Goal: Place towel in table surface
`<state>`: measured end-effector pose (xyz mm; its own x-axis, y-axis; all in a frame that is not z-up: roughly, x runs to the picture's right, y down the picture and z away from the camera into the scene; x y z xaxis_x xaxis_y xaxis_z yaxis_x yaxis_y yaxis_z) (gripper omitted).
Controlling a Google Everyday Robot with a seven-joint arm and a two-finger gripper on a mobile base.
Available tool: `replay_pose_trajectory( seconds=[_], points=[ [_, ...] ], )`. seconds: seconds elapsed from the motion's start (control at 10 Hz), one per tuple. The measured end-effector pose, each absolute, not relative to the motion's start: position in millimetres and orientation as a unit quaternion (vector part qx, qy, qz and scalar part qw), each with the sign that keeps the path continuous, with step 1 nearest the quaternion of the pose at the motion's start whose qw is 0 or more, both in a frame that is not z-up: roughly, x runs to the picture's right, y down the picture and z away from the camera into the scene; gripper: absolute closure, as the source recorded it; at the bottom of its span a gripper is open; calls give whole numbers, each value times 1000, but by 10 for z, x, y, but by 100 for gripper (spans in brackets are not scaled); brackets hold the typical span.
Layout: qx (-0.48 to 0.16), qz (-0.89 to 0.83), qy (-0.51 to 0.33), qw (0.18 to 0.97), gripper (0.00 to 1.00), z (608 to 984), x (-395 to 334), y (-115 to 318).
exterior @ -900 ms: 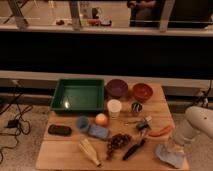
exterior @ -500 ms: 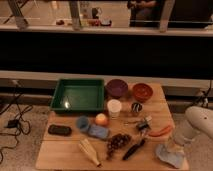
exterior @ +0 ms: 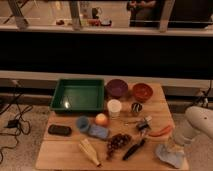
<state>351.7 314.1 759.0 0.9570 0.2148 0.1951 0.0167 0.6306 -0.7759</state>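
Orange carrot [exterior: 161,131] beside end effector [exterior: 175,146], towel [exterior: 168,157]

The white arm [exterior: 200,124] runs off the picture's right edge. Its gripper [exterior: 175,146], at the front right corner of the table [exterior: 62,149], hides the top of the pale towel [exterior: 169,157]. The metal bits [exterior: 143,123] near the right edge are too small to name.
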Motion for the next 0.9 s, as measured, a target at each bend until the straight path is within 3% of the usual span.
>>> replay_pose_trajectory(
  seconds=[0.2,0.3,0.9],
  points=[
    [-426,55,-136,893,26,7591,3517,3140],
    [-426,55,-136,893,21,7591,3517,3140],
    [-423,57,-136,894,20,7599,3522,3135]
  ],
)
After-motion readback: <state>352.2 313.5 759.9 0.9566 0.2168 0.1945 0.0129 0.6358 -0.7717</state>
